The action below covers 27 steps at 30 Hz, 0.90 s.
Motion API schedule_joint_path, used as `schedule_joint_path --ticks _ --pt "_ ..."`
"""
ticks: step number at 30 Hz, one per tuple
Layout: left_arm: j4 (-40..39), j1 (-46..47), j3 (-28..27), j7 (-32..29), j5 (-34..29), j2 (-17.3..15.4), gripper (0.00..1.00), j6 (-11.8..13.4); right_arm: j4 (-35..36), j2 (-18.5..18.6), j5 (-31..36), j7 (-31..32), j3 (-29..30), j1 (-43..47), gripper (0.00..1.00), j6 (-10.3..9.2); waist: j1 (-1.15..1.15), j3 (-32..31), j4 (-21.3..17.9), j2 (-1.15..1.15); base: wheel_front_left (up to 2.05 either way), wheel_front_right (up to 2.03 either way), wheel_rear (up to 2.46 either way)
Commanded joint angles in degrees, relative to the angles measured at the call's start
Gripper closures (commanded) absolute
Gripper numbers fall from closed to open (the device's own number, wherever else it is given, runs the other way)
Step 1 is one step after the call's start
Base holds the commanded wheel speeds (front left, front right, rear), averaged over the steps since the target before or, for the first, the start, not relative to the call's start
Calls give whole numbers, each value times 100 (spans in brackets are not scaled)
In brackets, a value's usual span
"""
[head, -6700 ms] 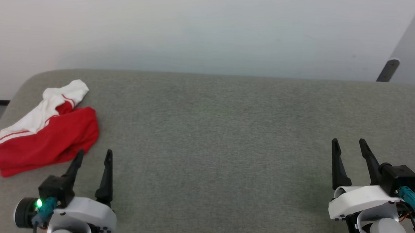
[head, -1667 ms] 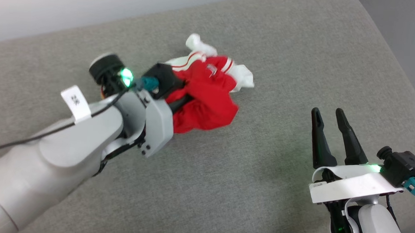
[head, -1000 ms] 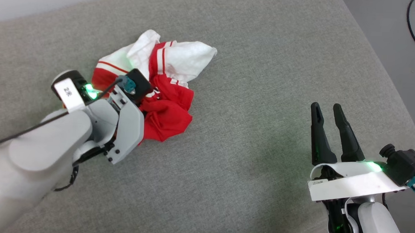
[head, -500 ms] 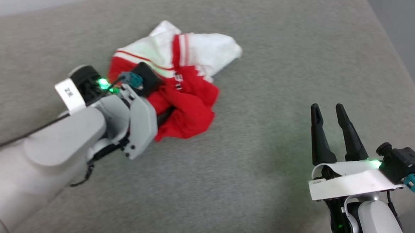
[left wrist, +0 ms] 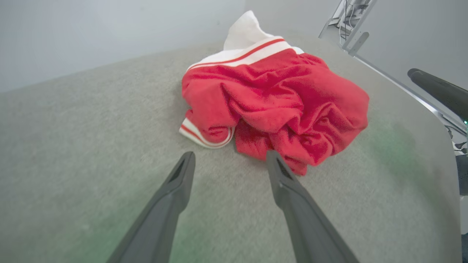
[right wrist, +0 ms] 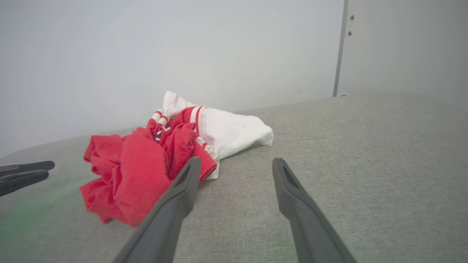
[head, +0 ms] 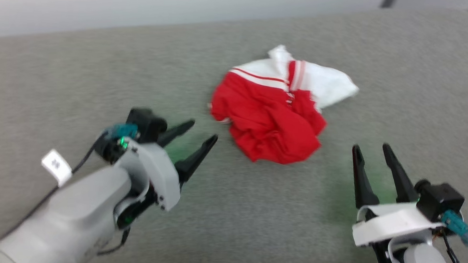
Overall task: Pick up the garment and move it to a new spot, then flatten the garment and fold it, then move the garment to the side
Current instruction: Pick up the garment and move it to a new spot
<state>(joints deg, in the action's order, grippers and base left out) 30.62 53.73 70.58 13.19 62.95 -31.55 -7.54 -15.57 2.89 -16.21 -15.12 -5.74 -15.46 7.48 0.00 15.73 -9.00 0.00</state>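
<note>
Left tool, fingers spread, sits just beside crumpled garment.

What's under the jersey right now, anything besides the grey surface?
The crumpled jersey lies on the grey fabric surface, and bare fabric shows all round it. What is beneath the heap itself is covered, so I cannot tell.

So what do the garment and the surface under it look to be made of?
The garment: probably soft knit fabric, matte red and white, judging by its loose crumpled folds. The surface: grey woven-looking cloth, matte, with a fine speckled texture.
</note>
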Motion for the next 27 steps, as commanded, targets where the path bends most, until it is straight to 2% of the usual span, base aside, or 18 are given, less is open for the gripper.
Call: schedule_joint_path --ticks 1,4,10,11,12,16,21,22,27 --pt "188 -352 -128 133 108 82 0 13 -113 12 195 -4 127 197 0 1 0 -567 904 0 0 0 0" --pt "431 -783 -487 198 114 252 0 17 -195 71 295 -4 325 349 0 2 0 -694 1234 0 0 0 0" --pt "370 -1841 -1933 192 -592 436 0 52 -203 197 304 -4 661 751 0 2 0 -933 1747 0 0 0 0" --pt "370 -1841 -1933 192 -592 436 0 52 -203 197 304 -4 661 751 0 2 0 -933 1747 0 0 0 0" --pt "262 -2197 -2492 194 -890 463 0 64 -187 245 308 -4 715 866 0 1 0 -1003 1826 0 0 0 0" --pt "-44 -2962 -3637 193 -1565 500 0 166 -160 322 309 -4 756 986 0 1 0 -1137 1806 0 0 0 0" --pt "-522 -3816 -4949 193 -2383 603 0 270 -90 370 316 -4 746 992 0 1 0 -1247 1573 0 0 0 0" --pt "-522 -3816 -4949 193 -2383 603 0 270 -90 370 316 -4 746 992 0 1 0 -1247 1573 0 0 0 0" --pt "-884 -4345 -5835 194 -3118 782 0 294 33 465 312 -3 810 934 0 1 0 -1336 1361 0 0 0 0"
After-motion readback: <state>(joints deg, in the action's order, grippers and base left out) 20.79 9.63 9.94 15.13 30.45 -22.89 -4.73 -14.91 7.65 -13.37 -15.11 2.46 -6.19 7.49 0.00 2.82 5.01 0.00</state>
